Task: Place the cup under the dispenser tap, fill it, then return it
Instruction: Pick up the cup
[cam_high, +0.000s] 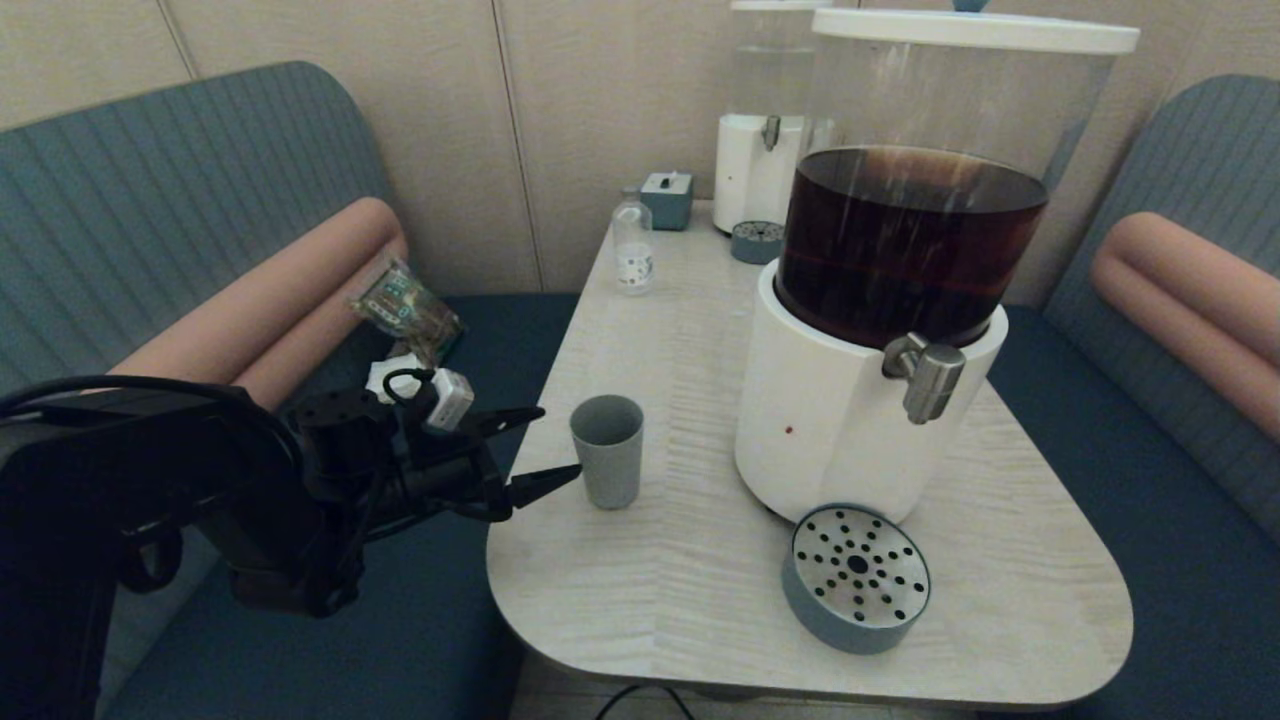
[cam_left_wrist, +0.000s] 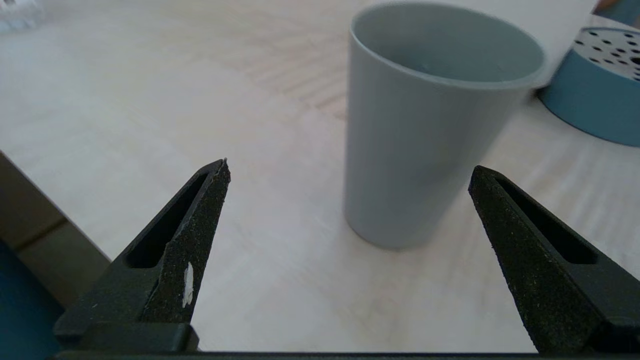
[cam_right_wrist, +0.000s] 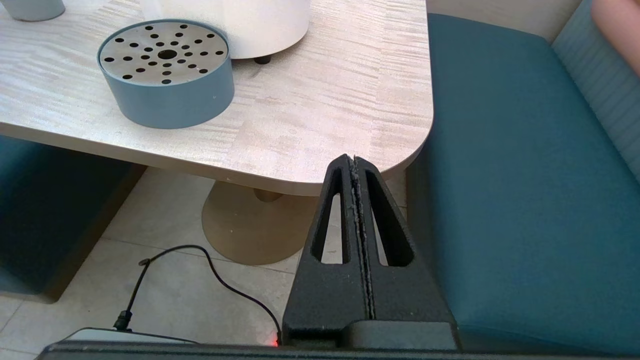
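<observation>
Left tool (cam_high: 545, 447) at the left edge of the worktop (cam_high: 700, 600), level with the cup (cam_high: 606, 450) and just beside it, fingers spread wide and holding nothing. In the left wrist view the tool (cam_left_wrist: 350, 170) points at the cup (cam_left_wrist: 425, 130), which stands ahead of the fingertips (cam_left_wrist: 220, 175) and off-centre toward one finger, not yet between them and untouched. The cup stands upright and empty on the worktop, left of the white-based dispenser (cam_high: 840, 430) of dark drink and apart from it. The dispenser tap (cam_high: 930, 375) juts from the front of the base, with the perforated drip tray (cam_high: 857, 578) on the worktop below and slightly to its left. A second dispenser (cam_high: 760, 150), a small clear bottle (cam_high: 632, 245) and a small grey-blue box (cam_high: 667, 198) stand farther back.

Right tool (cam_right_wrist: 356, 170) parked low off the near right corner of the worktop, above the floor, fingers pressed together and empty; it does not appear in the head view.

Handling, by judgement: the cup looks light, rigid and smooth-walled, with a slight taper toward the base, so it may slide or tip if pushed by one finger alone. A hold across the mid-wall, both fingers meeting it evenly, seems safest; once filled it will be heavier and must be kept upright
</observation>
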